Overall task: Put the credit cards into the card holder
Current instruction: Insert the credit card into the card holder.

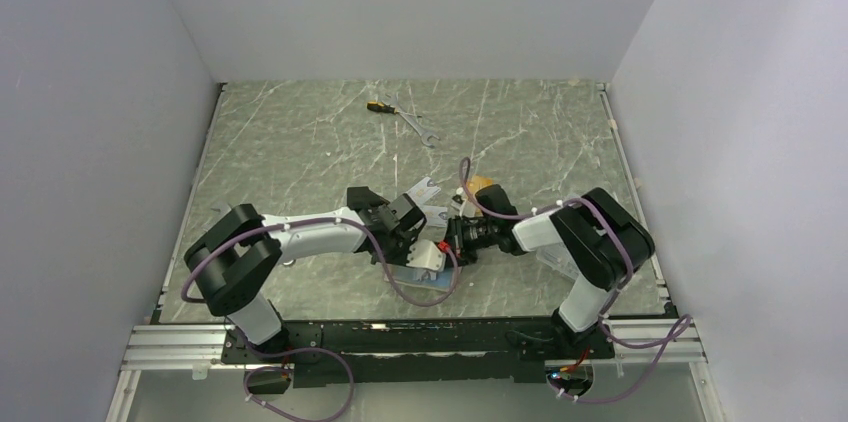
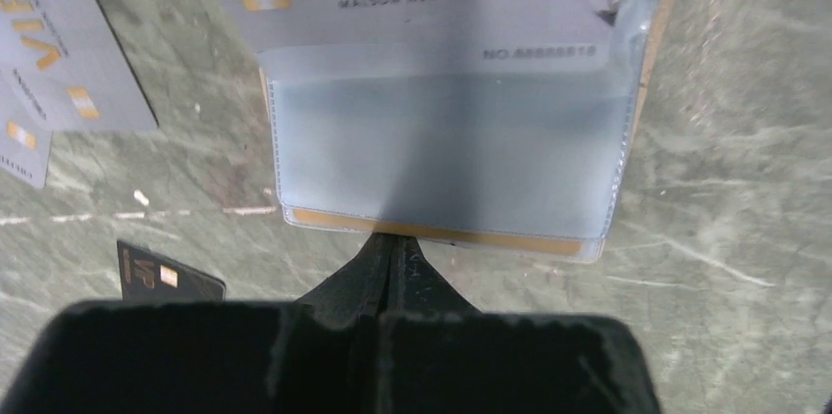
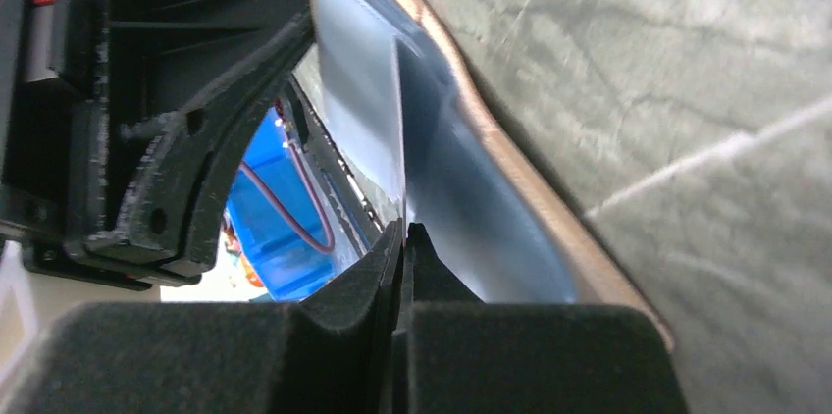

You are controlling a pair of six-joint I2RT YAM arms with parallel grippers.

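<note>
The card holder (image 2: pixel 446 154) lies open on the table, its clear pocket facing up over a blue panel with a tan rim. A silver-grey credit card (image 2: pixel 422 12) printed VIP sits partly inside that pocket. My left gripper (image 2: pixel 392 242) is shut, with its tips against the holder's left edge. My right gripper (image 3: pixel 404 230) is shut on the thin edge of that card, beside the holder's blue inside (image 3: pixel 471 208). Two more silver-grey cards (image 2: pixel 64 51) and a black card (image 2: pixel 162 277) lie on the table behind the holder. From above, both grippers meet over the holder (image 1: pixel 425 280).
A screwdriver (image 1: pixel 378 105) and a wrench (image 1: pixel 418 127) lie at the back of the grey marbled table (image 1: pixel 300 142). A small orange thing (image 1: pixel 484 184) sits behind the right wrist. The left arm's black bracket (image 3: pixel 167 110) stands close beside my right fingers. White walls enclose three sides.
</note>
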